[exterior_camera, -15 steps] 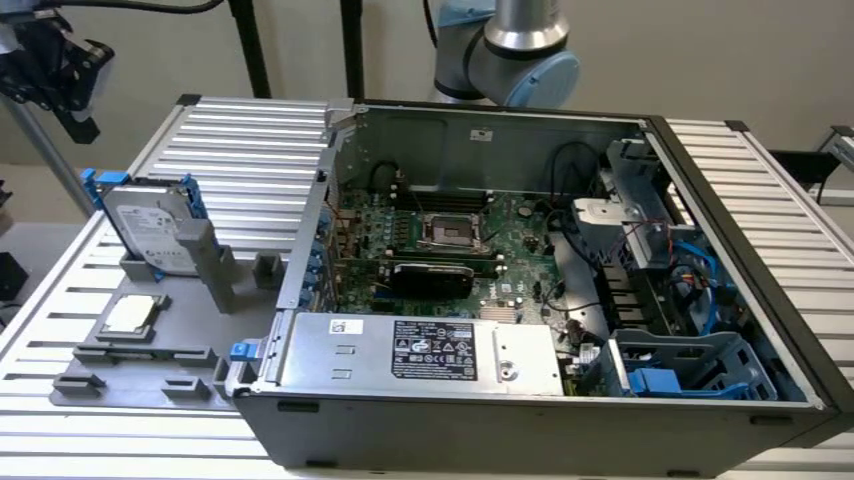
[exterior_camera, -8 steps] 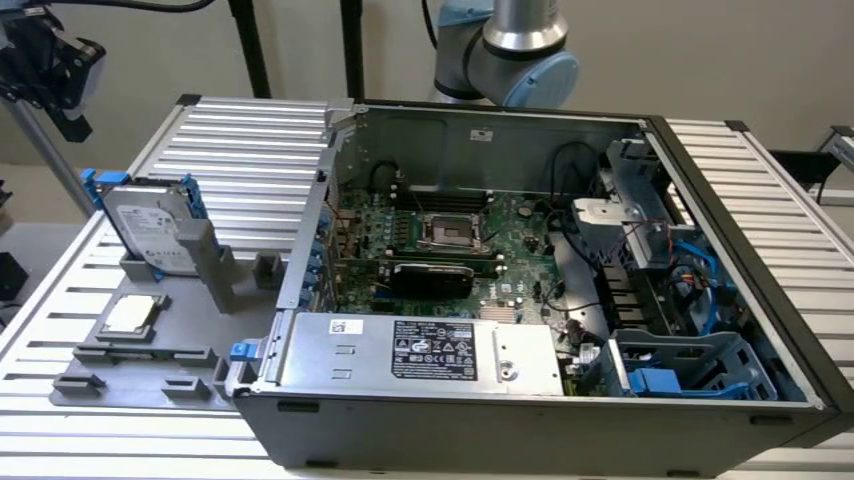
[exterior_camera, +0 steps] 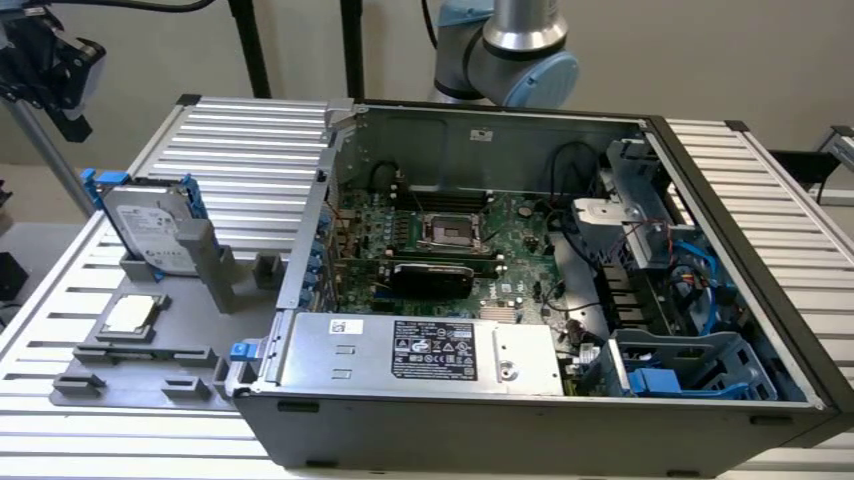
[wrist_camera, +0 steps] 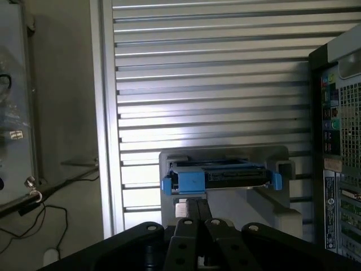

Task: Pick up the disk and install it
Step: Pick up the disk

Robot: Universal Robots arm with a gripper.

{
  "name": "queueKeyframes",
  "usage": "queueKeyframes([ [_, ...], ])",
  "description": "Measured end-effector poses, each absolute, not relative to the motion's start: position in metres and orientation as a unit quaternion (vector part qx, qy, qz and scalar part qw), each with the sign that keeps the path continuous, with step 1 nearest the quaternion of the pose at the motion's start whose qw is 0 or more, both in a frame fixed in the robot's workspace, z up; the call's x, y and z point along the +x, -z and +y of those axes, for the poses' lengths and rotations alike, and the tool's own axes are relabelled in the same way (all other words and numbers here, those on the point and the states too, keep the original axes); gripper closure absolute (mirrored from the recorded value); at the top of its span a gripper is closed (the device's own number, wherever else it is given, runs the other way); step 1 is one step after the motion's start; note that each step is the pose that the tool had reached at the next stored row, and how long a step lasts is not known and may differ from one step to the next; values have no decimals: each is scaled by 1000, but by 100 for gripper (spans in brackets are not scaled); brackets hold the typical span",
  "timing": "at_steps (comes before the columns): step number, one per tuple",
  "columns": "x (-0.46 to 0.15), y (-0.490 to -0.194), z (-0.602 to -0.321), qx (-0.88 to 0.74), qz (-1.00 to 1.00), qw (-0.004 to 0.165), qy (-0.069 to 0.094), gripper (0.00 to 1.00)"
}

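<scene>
while the flat silver-grey metal disk (exterior_camera: 144, 222), white-labelled and framed by bright blue plastic side rails, stands on edge in a slot of the grey plastic holder (exterior_camera: 214, 262), nothing touches it. a small square silver chip (exterior_camera: 131, 313) lies flat on the same holder, near the disk. the holder sits on the ribbed aluminium counter (exterior_camera: 254, 140), at the exterior view's left of the open grey computer case (exterior_camera: 534, 432). the black gripper (wrist_camera: 198, 206) hangs apart from the disk, fingers pressed together on nothing.
</scene>
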State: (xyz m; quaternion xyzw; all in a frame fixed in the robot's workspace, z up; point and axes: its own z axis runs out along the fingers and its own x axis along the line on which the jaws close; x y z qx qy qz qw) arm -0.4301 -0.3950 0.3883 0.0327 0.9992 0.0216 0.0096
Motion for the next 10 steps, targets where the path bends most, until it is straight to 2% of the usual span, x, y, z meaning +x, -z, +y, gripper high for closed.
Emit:
queueKeyframes([
  [10, -430, -388, -395, -9, 1000, 9, -22, 89],
])
